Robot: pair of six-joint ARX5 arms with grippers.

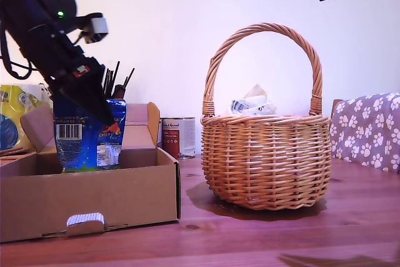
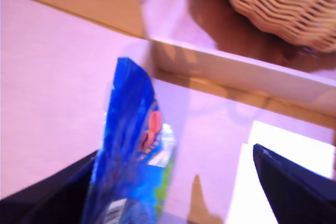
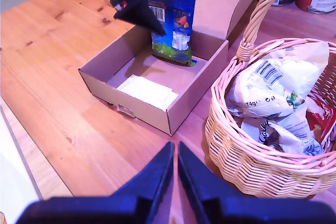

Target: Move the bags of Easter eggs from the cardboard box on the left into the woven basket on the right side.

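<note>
In the exterior view, my first gripper (image 1: 94, 107) pinches the blue egg bag (image 1: 89, 136), which hangs upright over the cardboard box (image 1: 125, 201), left of the woven basket (image 1: 267, 161). The first wrist view shows the bag between its fingers. In the second wrist view, my second gripper (image 3: 175, 153) hovers with fingers pressed together, empty, beside the basket.

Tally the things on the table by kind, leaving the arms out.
Blue egg bag: 1
Pale bags in the basket: at least 2, others hidden
Cardboard box: 1
Woven basket: 1
Tin cans: 2
Total: at least 7
</note>
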